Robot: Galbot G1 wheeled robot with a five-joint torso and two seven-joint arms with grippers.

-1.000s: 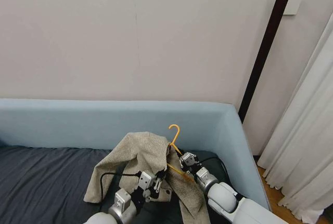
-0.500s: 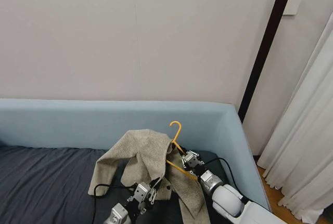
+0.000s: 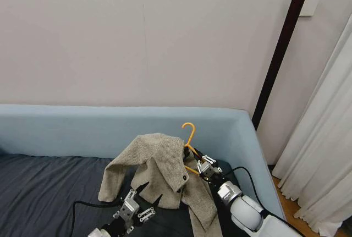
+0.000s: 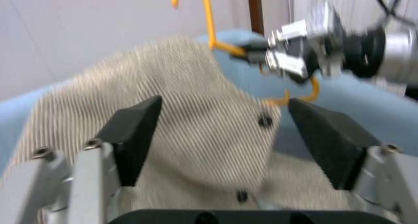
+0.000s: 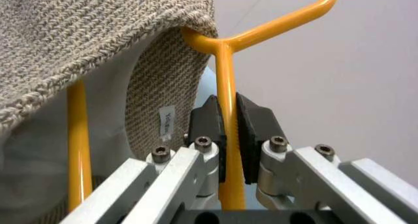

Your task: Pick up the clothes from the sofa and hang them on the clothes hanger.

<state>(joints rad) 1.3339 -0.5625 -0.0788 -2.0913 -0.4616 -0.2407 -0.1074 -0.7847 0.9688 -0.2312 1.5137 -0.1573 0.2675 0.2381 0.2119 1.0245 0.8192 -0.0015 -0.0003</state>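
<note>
1. The right gripper (image 5: 230, 126) has its jaws pressed tight on the bare arm of the orange hanger (image 5: 225, 72), just under the hook. The hook points up and is free.
2. The left gripper (image 4: 225, 136) has its jaws spread wide, with nothing between them. It sits low in front of the clothes and faces them. It does not seem to touch them.
3. The beige jacket (image 3: 159, 165) is draped over the hanger. Its collar and one shoulder sit on the hanger's other arm, and small dark buttons show down the front.
4. The top of the jacket is held up in the air. One sleeve and the bottom part droop down toward the seat. I cannot tell if they rest on it or hang just above it.
5. All of this is over the sofa (image 3: 82, 130), near its right end. The sofa has a light blue back and a dark seat.
6. Past that end of the sofa stands the dark rack (image 3: 280, 50), next to a white curtain (image 3: 324, 154). It is well apart from the hanger, and nothing hangs on the part that shows.
7. I think the job is about half done. One shoulder of the jacket is on its hanger and held up by the right arm.
8. What is left, I think, is to put the other shoulder on the hanger, carry it over to the rack, and hook it on.
</note>
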